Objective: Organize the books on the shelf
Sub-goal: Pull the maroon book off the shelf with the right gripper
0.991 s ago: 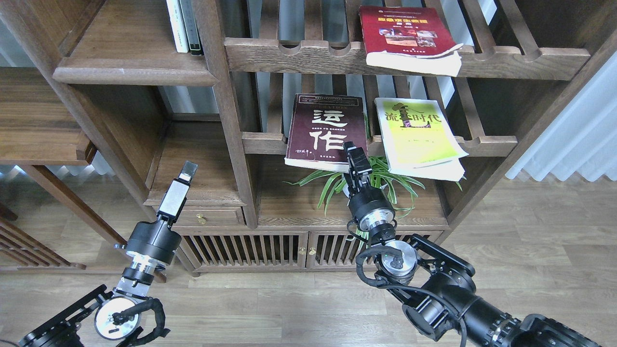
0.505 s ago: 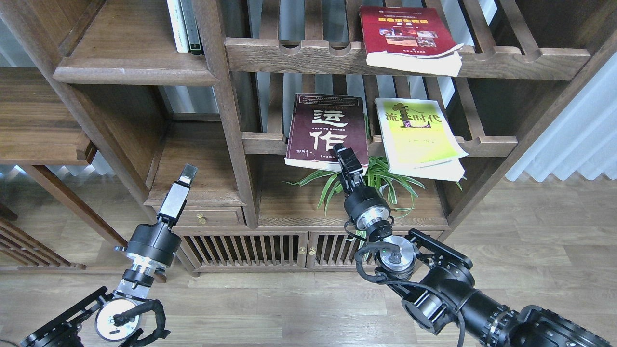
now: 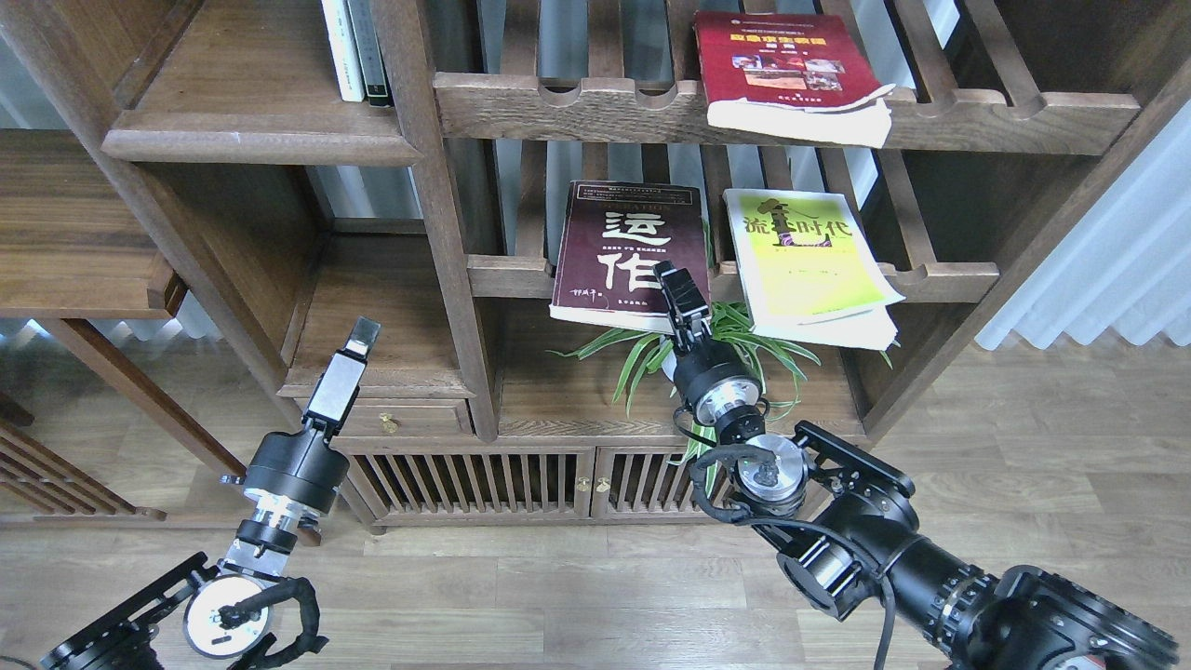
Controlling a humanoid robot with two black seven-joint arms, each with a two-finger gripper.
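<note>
Currently right hand (image 3: 676,290) is reaching at maroon book's (image 3: 629,251) lower edge, finger state unclear; left hand (image 3: 361,337) idling, unclear too. Next: a secure grip.

Home study: walnut bookcase (image 3: 437,233), wood floor (image 3: 1023,447), curtain (image 3: 1107,270).

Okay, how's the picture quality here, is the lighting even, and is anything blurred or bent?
Head view: light is soft and even, and the titles on the maroon book and yellow-green book read sharply. Daylight shows through the rack slats behind. Bookcase posts splay outward toward the edges, a wide-angle effect. The right gripper is dark, so its fingers are hard to separate.
</note>
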